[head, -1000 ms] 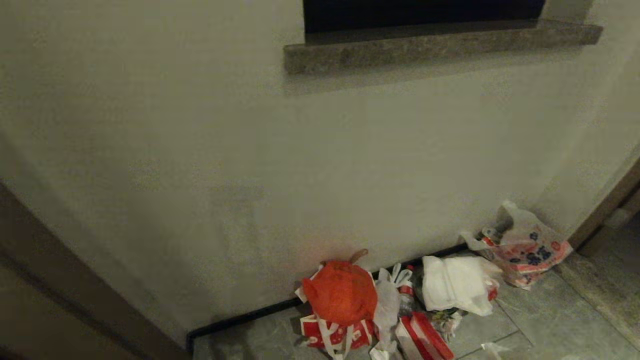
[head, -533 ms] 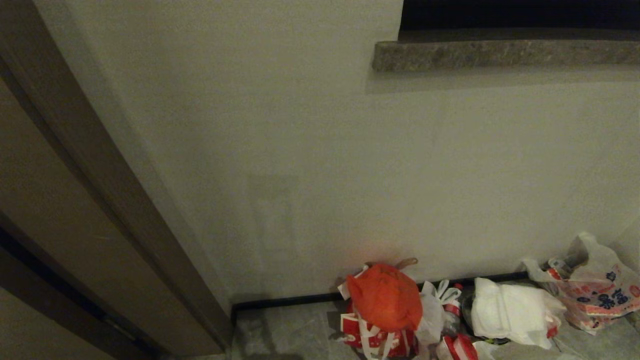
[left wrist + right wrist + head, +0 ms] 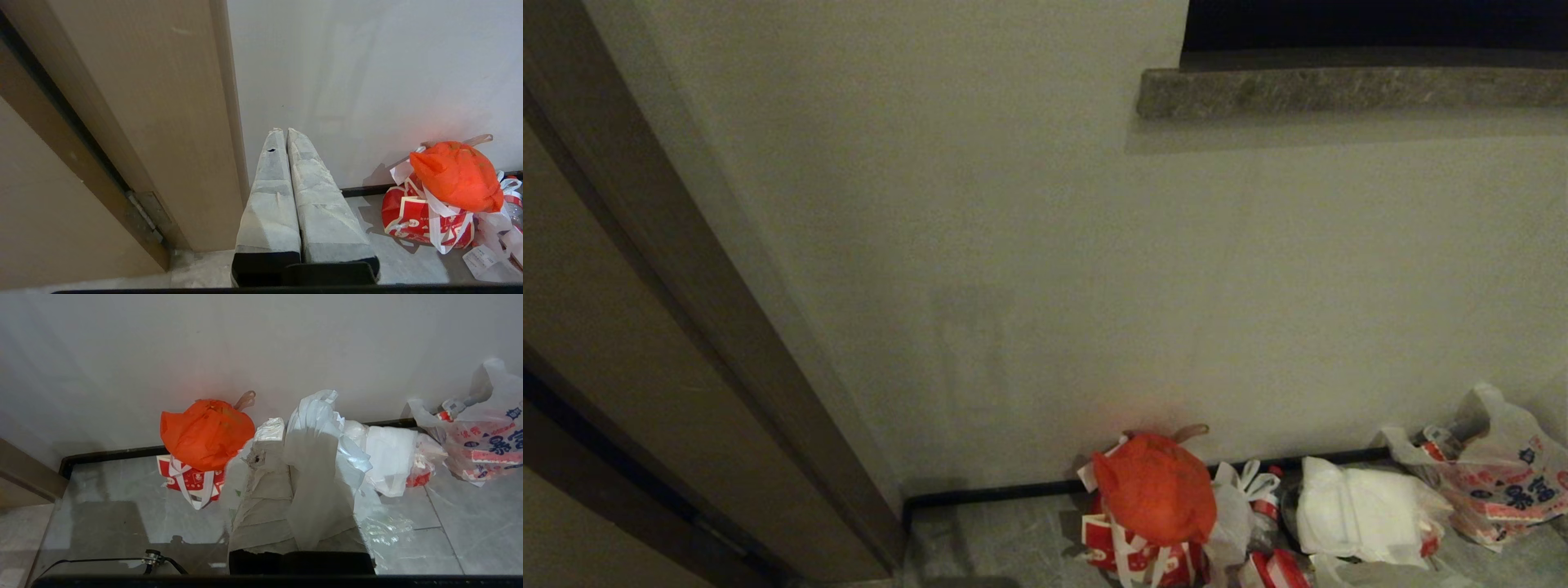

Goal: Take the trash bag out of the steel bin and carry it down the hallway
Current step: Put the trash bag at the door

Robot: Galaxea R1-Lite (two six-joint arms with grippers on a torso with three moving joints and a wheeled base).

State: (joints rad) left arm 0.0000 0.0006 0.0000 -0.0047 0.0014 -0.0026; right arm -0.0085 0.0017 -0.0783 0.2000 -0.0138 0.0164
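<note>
Right wrist view, trash bag (image 3: 322,457) pinched in right claw (image 3: 282,428)

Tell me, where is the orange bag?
The orange bag sits low in the head view, on a red-and-white bag against the wall, left of the folded white bag.

The grey marbled tile floor (image 3: 996,539) carries, along the wall, a red-and-white paper bag (image 3: 1131,555) under an orange-red plastic bag (image 3: 1156,490), a white plastic bag (image 3: 1364,510) and a white red-and-blue printed bag (image 3: 1503,478)
</note>
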